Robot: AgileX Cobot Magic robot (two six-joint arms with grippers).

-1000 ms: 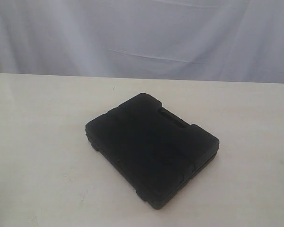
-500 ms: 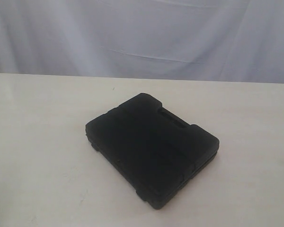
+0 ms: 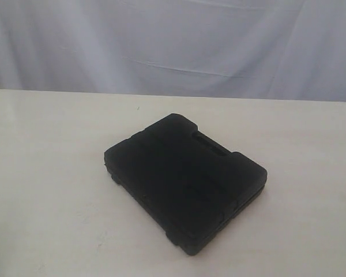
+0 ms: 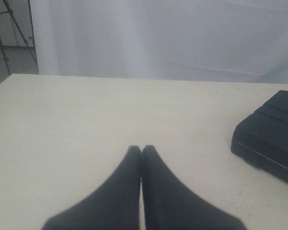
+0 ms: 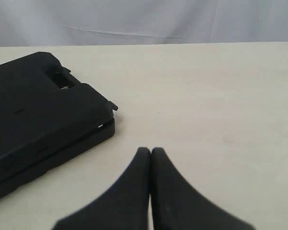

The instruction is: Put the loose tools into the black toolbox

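Black toolbox (image 3: 184,182) lies closed between left gripper (image 4: 141,149) and right gripper (image 5: 150,151), both raised, pinched together, empty.

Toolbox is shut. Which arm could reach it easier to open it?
Probably right: the toolbox lies close beside the right gripper; from the left gripper only its corner shows, farther off.

Black toolbox (image 3: 184,179) — plain matte, no pattern. Cream counter (image 3: 46,173), faintly speckled. White curtain (image 3: 173,40) behind — both pincers black.
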